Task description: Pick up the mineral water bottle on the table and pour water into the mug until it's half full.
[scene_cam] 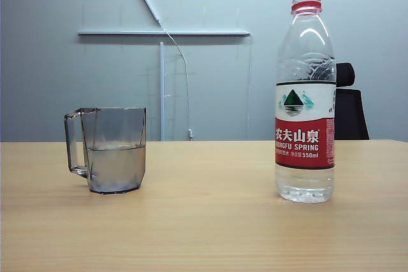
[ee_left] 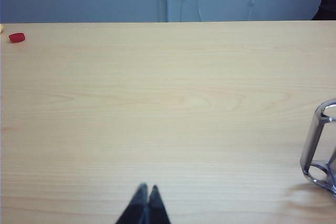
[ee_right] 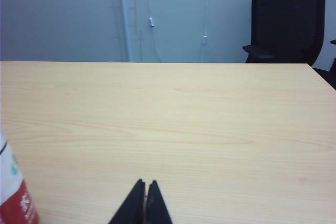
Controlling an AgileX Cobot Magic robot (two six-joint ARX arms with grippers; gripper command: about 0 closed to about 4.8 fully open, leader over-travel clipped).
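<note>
Judging from the layout, the pour is being treated as done: the mug is standing on the desk with water at about half height, and the mineral water bottle is standing upright, uncapped, well apart to its right. Nothing is being held. The left gripper is being kept low over bare desk near the mug's handle, fingers pressed together; the right gripper is likewise closed, empty, just beside the bottle. A small red object, possibly the cap, is lying far off. Next move: likely none beyond both arms being parked clear.
</note>
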